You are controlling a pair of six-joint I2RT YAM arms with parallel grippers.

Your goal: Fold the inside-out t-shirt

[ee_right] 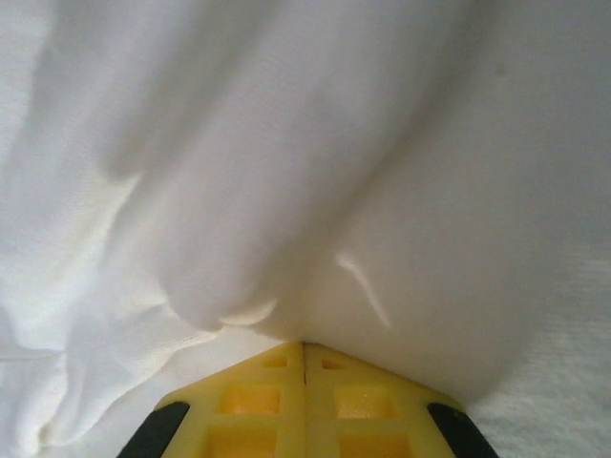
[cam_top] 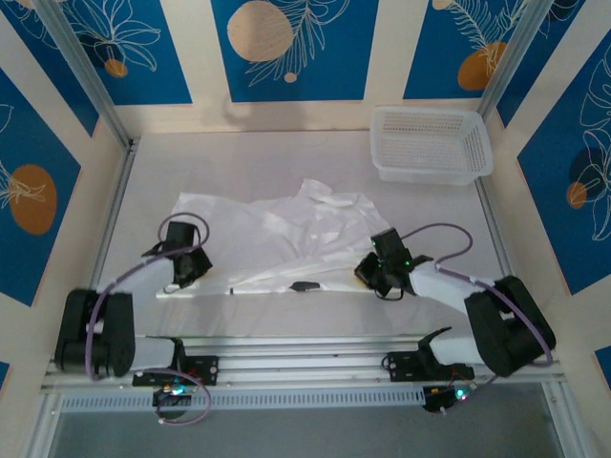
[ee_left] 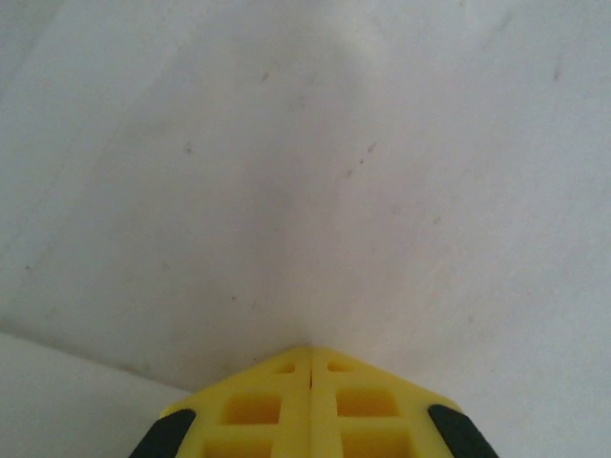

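The left fingers point(ee_left: 305, 380) are pressed together, pinching the edge of the white t-shirt point(ee_left: 315, 191); the right fingers point(ee_right: 302, 370) likewise clamp bunched cloth; the t-shirt lies spread mid-worktop point(cam_top: 239, 157); a white basket point(cam_top: 430, 143) sits beyond, far right.

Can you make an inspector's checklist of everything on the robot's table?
Surface: pale grey table, flat and smooth.
Job's things: white t-shirt spread wide but wrinkly in the middle of the table.
Clutter: white mesh basket at the far right corner, apart from the t-shirt, and it looks empty.
Grippers: left gripper shut on the t-shirt near its near edge; right gripper shut on bunched t-shirt cloth.
Cables: a purple cable loops along each arm.
Surroundings: blue wall panels with leaf drawings, and metal frame rails at the sides.
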